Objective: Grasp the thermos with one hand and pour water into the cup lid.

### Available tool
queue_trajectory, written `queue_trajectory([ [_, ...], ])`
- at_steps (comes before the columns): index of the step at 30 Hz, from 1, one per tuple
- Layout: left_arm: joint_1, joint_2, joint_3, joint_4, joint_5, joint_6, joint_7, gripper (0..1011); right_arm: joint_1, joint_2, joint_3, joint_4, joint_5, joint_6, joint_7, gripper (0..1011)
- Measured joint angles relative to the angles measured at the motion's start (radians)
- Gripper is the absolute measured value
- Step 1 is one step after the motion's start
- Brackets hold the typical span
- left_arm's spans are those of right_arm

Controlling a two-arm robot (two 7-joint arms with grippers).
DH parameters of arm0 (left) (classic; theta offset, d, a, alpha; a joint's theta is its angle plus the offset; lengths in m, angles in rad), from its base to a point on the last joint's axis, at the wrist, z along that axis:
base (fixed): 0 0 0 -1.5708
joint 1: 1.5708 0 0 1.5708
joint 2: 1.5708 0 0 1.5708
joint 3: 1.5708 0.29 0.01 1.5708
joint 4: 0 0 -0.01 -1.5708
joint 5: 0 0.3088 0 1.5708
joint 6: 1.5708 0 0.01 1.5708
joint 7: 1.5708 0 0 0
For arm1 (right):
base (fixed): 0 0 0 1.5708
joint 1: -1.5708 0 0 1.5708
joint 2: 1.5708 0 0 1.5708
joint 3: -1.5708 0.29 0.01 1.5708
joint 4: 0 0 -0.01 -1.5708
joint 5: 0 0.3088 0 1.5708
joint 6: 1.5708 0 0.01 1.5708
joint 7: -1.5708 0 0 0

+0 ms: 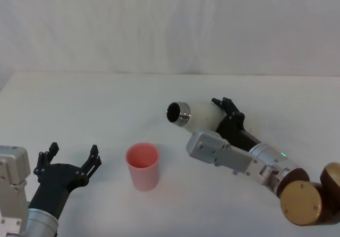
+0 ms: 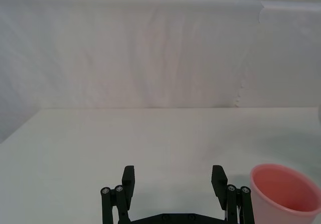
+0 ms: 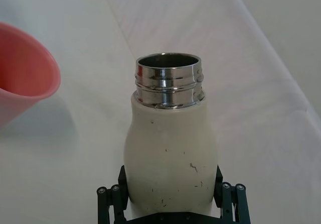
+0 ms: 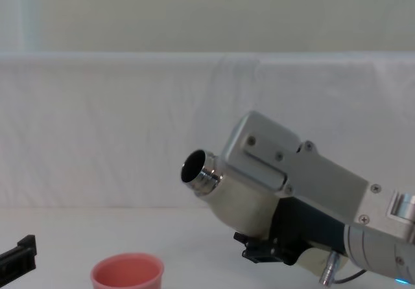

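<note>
The right gripper point(image 1: 227, 112) is closed around the body of the thermos point(image 1: 199, 115), one finger on each side, and holds it off the table point(image 1: 79, 104). The thermos is tilted well over, its open steel neck point(image 1: 178, 113) pointing toward the robot's left and slightly upward. In the right wrist view the mouth of the neck point(image 3: 168, 63) is uncapped; the inside looks dark and shiny, and whether it holds water cannot be told. No stream shows at the mouth.

The cup point(image 1: 142, 166) stands upright on the table, to the left of the thermos and lower than its neck, apart from it. Its inside shows plain pink in the left wrist view point(image 2: 285, 194), and any water in it cannot be made out.

The left gripper point(image 1: 71, 162) sits near the table's front left, just beside the cup, its fingers point(image 2: 128, 181) spread wide apart and holding nothing.
</note>
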Motion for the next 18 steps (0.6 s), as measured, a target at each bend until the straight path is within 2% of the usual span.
queue_trajectory([
  [18, 0.0, 0.0, 0.0, 0.0, 0.0, 0.0, 0.0, 1001, 0.03, -0.01, -0.055, 0.015, -0.118, 0.013, 0.004, 957],
])
